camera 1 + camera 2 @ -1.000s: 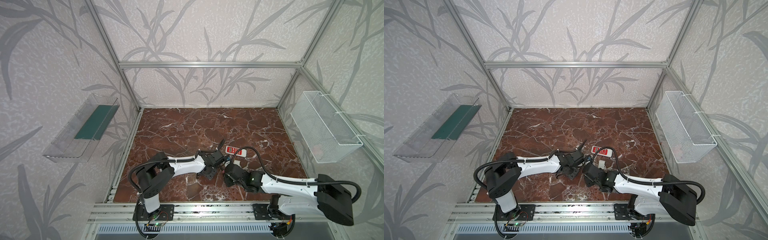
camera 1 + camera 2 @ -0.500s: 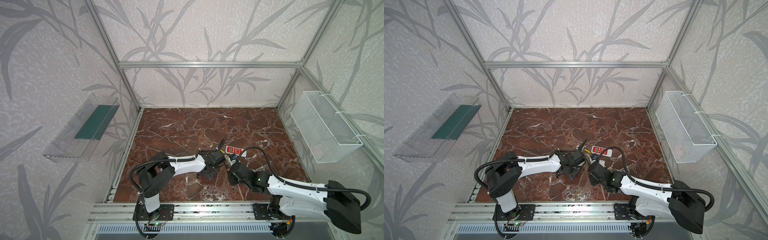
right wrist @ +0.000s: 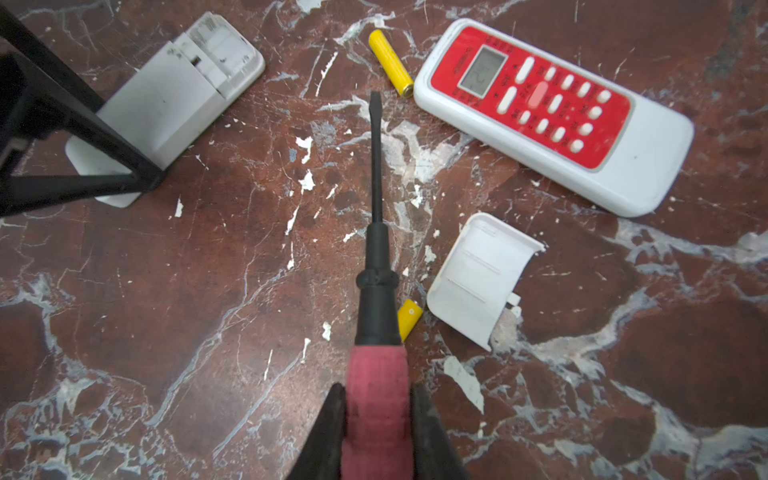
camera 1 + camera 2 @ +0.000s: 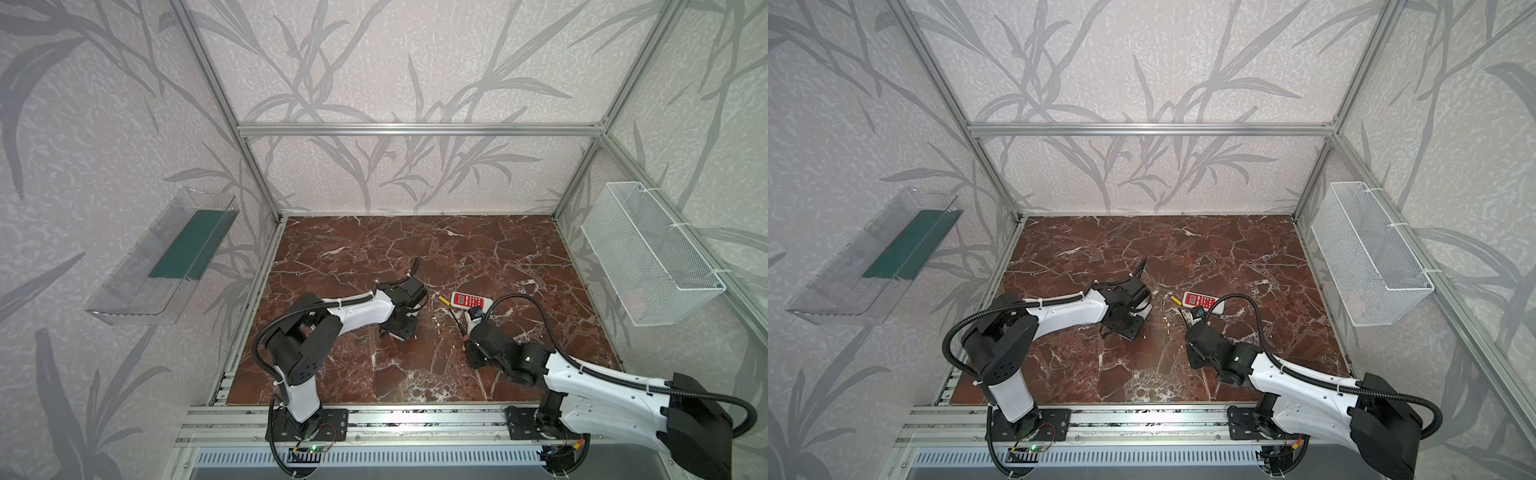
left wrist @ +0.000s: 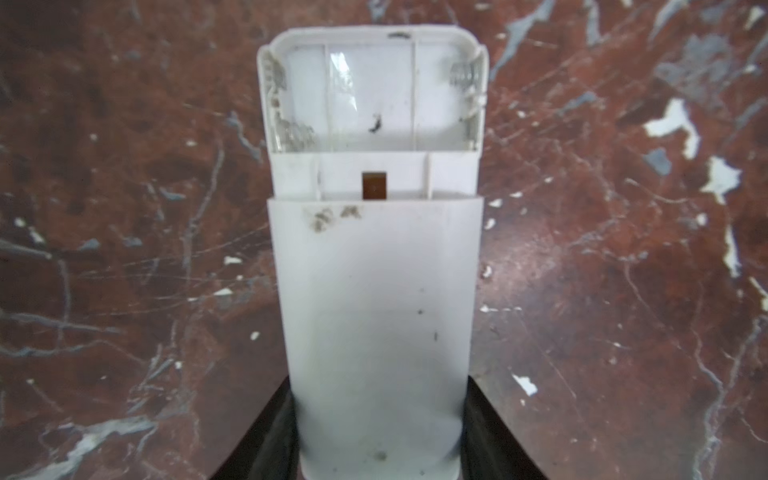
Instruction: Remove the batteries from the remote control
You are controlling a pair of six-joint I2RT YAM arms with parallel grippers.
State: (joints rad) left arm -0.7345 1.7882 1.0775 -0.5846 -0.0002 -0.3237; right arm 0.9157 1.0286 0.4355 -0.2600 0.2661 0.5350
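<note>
Though perhaps grimy, boxy white plastic remote [image 5: 374,291] in left gripper [image 5: 380,419].

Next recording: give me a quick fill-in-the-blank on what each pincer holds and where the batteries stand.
1. The left pincer clasps the white remote, whose open battery compartment is ____.
2. The right pincer is shut on the screwdriver at its ____.
3. In the right wrist view, ____ yellow batteries lie on the marble table.
4. The red-faced remote lies with its buttons facing ____.
Missing words: empty; handle; two; up.
</note>
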